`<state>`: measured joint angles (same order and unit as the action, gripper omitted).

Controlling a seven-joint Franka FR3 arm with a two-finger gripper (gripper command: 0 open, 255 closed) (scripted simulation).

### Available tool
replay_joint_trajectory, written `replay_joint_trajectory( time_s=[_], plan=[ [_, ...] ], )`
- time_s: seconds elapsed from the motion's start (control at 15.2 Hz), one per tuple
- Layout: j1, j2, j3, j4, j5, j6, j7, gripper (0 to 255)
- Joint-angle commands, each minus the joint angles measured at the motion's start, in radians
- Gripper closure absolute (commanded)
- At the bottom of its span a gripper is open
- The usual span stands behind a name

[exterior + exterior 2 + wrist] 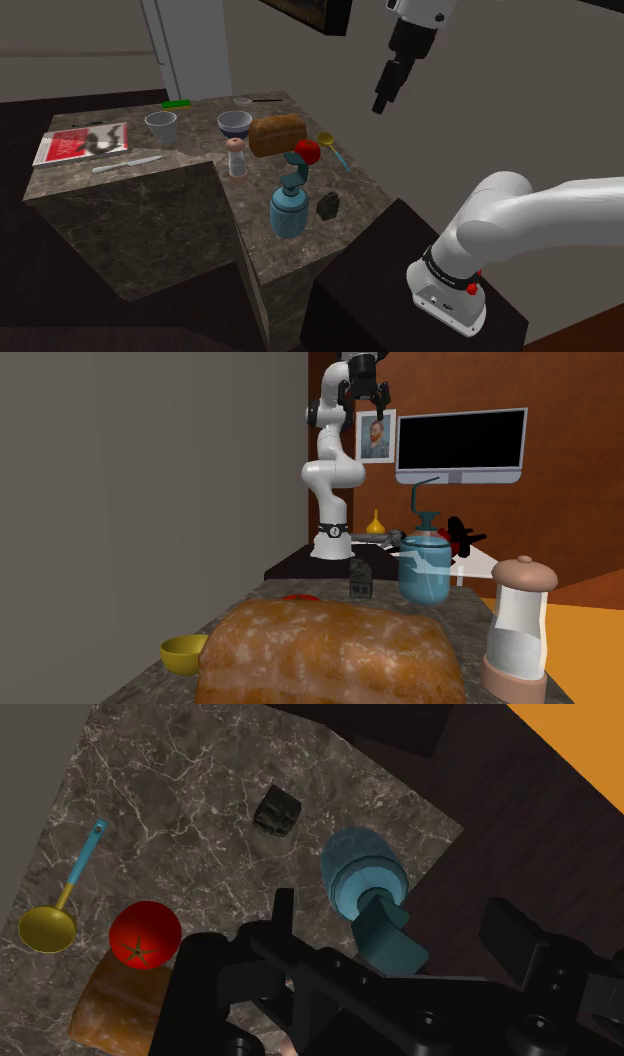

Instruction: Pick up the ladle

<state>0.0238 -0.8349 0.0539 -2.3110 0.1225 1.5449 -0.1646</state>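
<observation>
Ladle (327, 141) lies flat on the counter (150, 195), close to the edge on the shoulder view's 3 o'clock side. The arm holds the gripper (365, 394) high over the counter, its fingers spread apart with nothing between them. In the shoulder view the gripper sits at about 1 o'clock from the ladle and well above it.

The loaf (275, 135) is at the ladle's 9 o'clock there. The bottle (288, 212) stands at 7 o'clock, well apart. The wrist view suggests the hand is nearer over the bottle than over the ladle, so the coming move is probably sideways first, then down.

The tomato (307, 151) lies just beside the yellow bowl (45, 927), not touching it. The blue handle (88, 854) runs from the bowl toward 5 o'clock in the shoulder view, out over bare counter and away from tomato and loaf.

That free end looks the best place to grip, with the fingers set across the long axis. There is open room on the block (328, 207) side and little on the edge side, so a nudge outward could push the ladle off
</observation>
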Motion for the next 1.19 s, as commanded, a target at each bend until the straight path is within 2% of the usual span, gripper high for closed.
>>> replay_joint_trajectory(
  time_s=[0.0,0.59,1.12],
  plan=[
    [0.0,0.0,0.0,0.0,0.0,0.0,0.0,0],
    [-0.065,0.19,-0.006,-0.097,-0.053,0.285,0.013,0],
    [-0.124,0.425,-0.019,-0.1,-0.108,0.523,0.044,0]
  ],
)
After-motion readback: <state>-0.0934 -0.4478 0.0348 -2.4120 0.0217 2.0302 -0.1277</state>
